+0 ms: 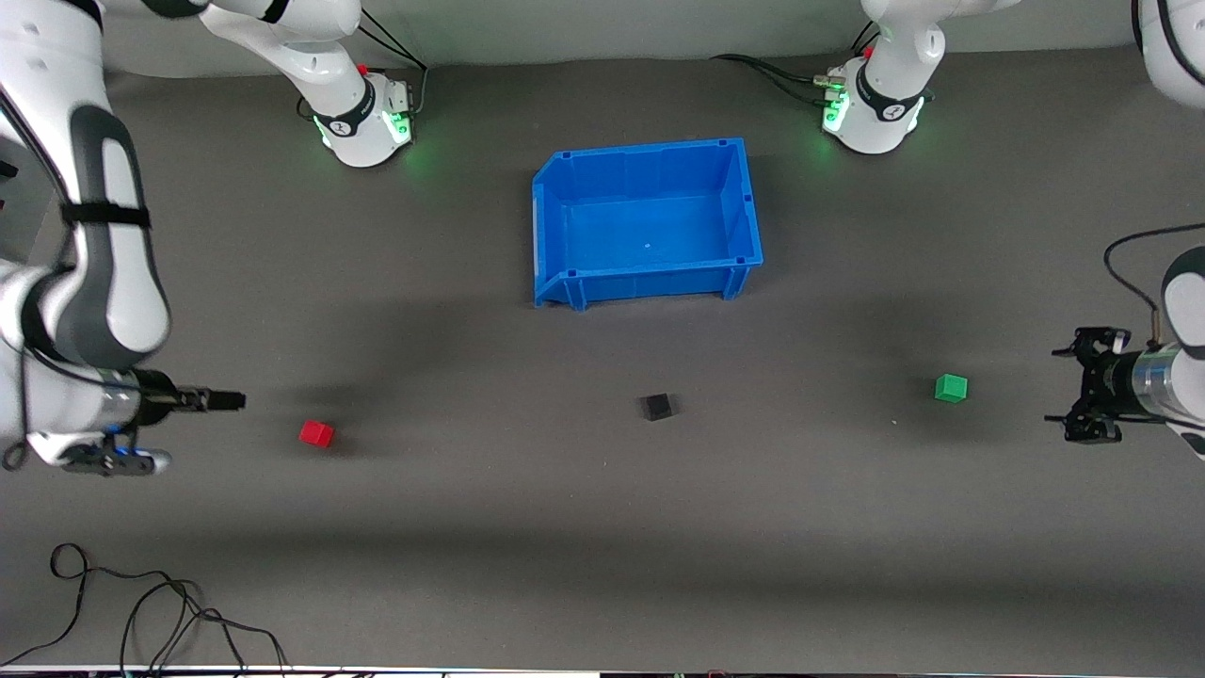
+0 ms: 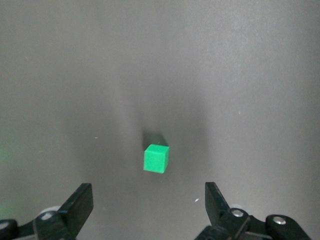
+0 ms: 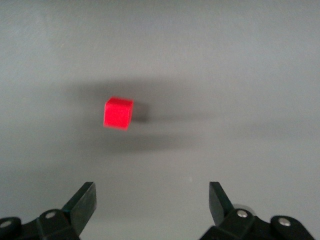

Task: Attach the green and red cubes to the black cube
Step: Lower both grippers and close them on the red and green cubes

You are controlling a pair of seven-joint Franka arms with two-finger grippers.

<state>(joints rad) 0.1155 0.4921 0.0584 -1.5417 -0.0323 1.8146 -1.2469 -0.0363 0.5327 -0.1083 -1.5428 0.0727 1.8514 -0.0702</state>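
Note:
The black cube (image 1: 656, 407) sits mid-table, nearer to the front camera than the blue bin. The green cube (image 1: 951, 388) lies toward the left arm's end of the table. The red cube (image 1: 316, 433) lies toward the right arm's end. My left gripper (image 1: 1073, 386) is open and empty, well above the table beside the green cube and apart from it. In the left wrist view the green cube (image 2: 156, 158) lies ahead of the open left gripper (image 2: 149, 205). My right gripper (image 1: 231, 400) is open and empty beside the red cube. In the right wrist view the red cube (image 3: 118, 113) lies ahead of the right gripper (image 3: 152, 202).
The blue bin (image 1: 650, 149) stands empty between the two arm bases, farther from the front camera than the cubes. Loose black cables (image 1: 141, 603) lie at the table's near edge toward the right arm's end. Dark mat covers the table.

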